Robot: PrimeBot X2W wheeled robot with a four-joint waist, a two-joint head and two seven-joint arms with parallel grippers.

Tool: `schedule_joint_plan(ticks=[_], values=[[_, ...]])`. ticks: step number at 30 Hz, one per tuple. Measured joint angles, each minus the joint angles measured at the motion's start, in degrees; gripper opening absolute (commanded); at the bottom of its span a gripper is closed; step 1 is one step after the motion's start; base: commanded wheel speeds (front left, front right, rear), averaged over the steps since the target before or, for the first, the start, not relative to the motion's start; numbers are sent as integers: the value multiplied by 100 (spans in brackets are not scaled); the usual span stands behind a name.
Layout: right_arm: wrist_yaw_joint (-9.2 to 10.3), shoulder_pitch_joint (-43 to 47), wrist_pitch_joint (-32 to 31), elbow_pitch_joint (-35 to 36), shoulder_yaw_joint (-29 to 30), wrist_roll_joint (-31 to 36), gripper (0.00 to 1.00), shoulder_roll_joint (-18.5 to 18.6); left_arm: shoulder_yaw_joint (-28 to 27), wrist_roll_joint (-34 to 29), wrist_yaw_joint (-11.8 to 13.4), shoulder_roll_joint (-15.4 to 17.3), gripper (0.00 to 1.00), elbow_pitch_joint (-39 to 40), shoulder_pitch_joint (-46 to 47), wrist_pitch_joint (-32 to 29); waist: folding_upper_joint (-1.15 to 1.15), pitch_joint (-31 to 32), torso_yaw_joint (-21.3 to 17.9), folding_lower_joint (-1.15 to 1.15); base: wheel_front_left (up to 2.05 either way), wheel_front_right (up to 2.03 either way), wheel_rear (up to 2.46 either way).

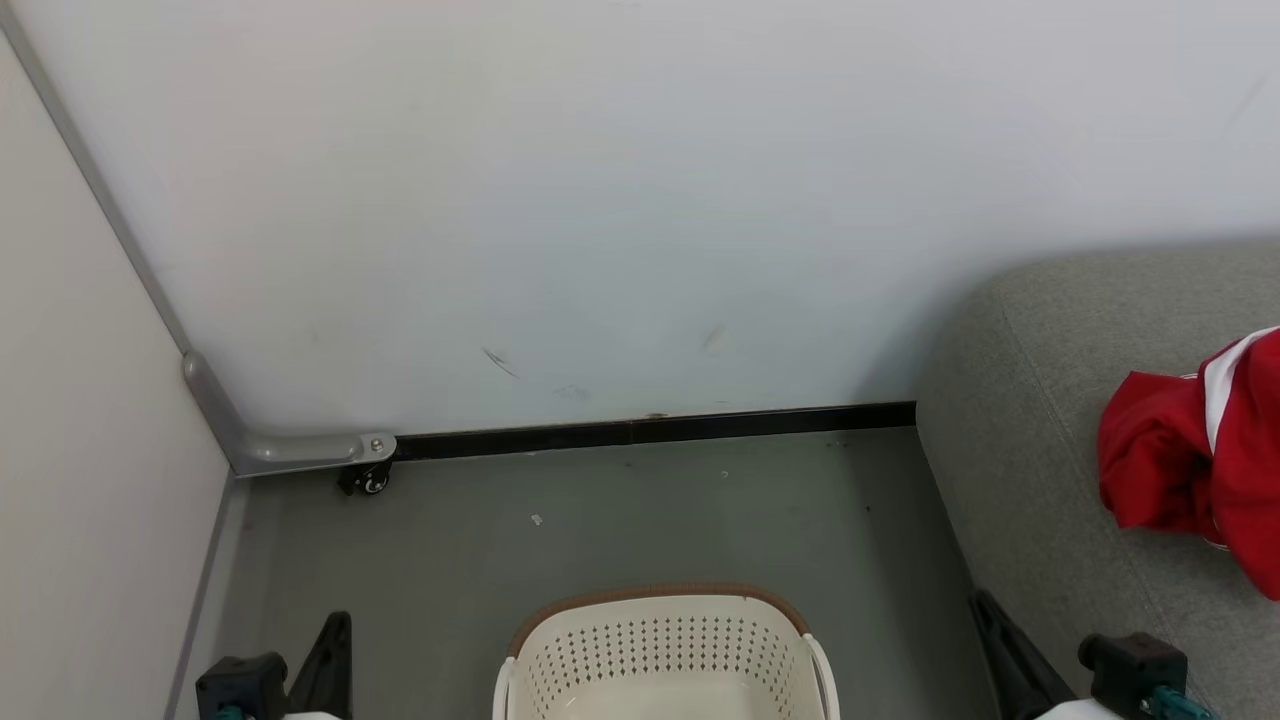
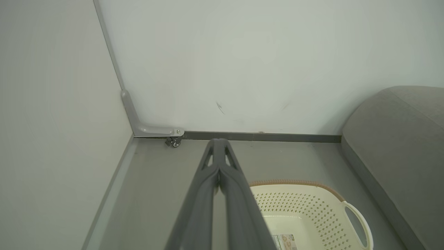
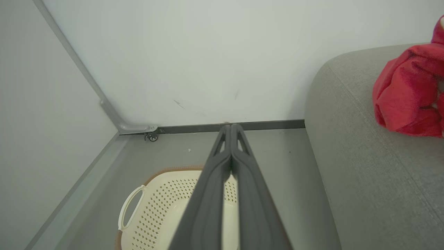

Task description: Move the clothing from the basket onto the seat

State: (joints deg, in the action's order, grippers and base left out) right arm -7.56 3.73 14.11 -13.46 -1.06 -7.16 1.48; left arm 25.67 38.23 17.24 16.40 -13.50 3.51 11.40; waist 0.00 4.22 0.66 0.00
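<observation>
Left fingers (image 1: 328, 665) and right fingers (image 1: 1015, 660) rise at the head view's bottom corners, flanking the basket (image 1: 660, 650) on the grey floor (image 1: 600, 520); the clothing (image 1: 1190, 460) lies bunched on the seat (image 1: 1030, 450), apart from the basket. Left wrist view: the left fingers are pressed shut, the basket just to their right. Right wrist view: the right fingers are closed tip to tip over the basket, red clothing on the seat at upper right
</observation>
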Motion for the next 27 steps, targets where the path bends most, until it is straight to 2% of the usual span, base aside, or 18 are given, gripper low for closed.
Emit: schedule_joint_plan(ticks=[6, 18, 27], values=[[0, 75, -55, -73, 20, -213, 0, -19, -93, 244, -77, -105, 0, -45, -124, -76, 0, -7, 3, 0, 0, 0, 0], [1, -53, -353, -174, 183, -1413, 0, -18, -439, 892, -336, -266, 0, -33, -124, -277, 0, -49, 0, 2, 0, 0, 0], [1, -74, -519, -172, 230, -2076, 0, -18, -680, 1325, -520, -387, 0, -18, -124, -414, 0, -86, -14, 28, 0, 0, 0]])
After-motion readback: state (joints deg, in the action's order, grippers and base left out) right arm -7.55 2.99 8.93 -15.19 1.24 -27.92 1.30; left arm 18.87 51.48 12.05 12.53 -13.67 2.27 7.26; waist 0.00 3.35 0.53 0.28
